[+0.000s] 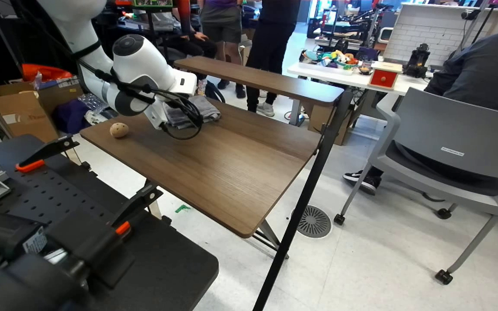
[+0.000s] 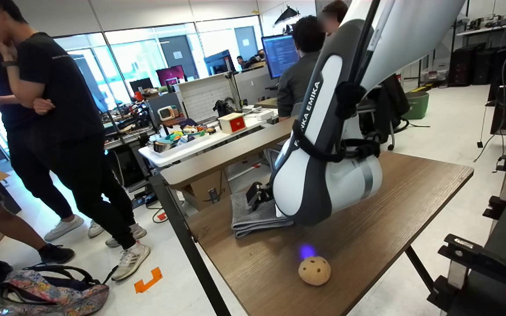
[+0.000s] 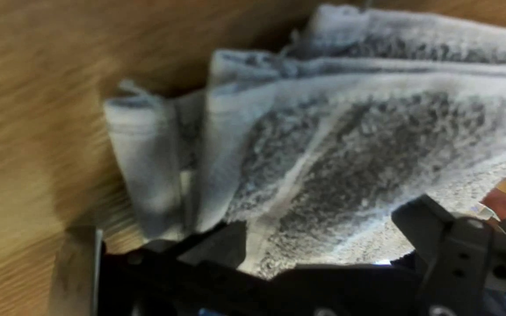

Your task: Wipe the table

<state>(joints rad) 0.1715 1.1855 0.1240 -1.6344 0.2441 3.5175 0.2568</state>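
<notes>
The fingers [image 3: 426, 226] of the gripper [image 3: 323, 232] stand wide apart in the wrist view, with a folded grey cloth [image 3: 376, 145] showing in the gap between them and spreading to the far side; whether either one touches it, I cannot tell. The table [image 3: 29, 145] lies under the cloth, its bare wood showing to the left of the left-hand finger and along the cloth's far edge.

In an exterior view the arm [image 2: 319, 114] leans over the tabletop, the gripper at the cloth toward the left. A spotted ball [image 2: 314, 272] rests on the near part of the table, apart from the cloth. A raised shelf [image 1: 257, 77] runs along the table's far side in both exterior views. A black bench [image 1: 175, 263] stands near, to the left; a grey chair [image 1: 452, 134] stands to the right.
</notes>
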